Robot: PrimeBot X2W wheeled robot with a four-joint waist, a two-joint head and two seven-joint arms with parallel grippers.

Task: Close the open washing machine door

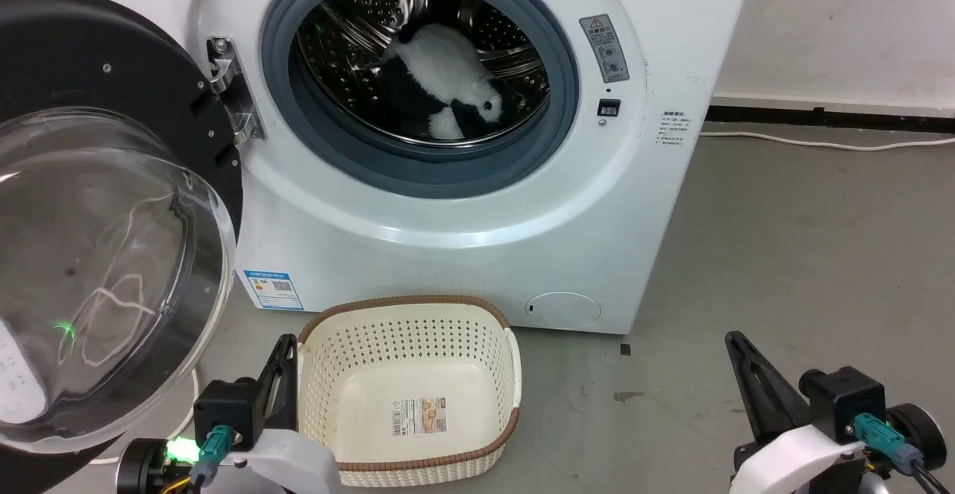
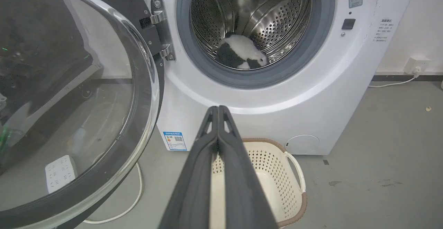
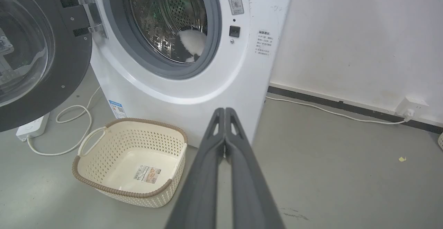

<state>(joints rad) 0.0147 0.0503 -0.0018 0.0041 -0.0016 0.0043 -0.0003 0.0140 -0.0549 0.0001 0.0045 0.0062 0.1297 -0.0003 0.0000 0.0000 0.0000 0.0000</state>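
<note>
The washing machine door (image 1: pixel 104 218) stood swung open at the left of the washing machine (image 1: pixel 448 240), just left of your left hand (image 1: pixel 286 341). That hand and your right hand (image 1: pixel 735 339) pointed forward, each closed tight, holding nothing.

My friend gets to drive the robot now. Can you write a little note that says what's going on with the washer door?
Left gripper: shut, holding nothing, low in front of the washer.
Right gripper: shut, holding nothing, touching nothing.
Door: wide open, swung out on its hinge to the robot's left, beside the left gripper.
Drum: a black and white plush toy lies inside. A basket sits on the floor in front.
Done: nothing yet, the door is untouched.
Left: push the door round onto the opening until it is shut. The left gripper looks nearer for that.
</note>
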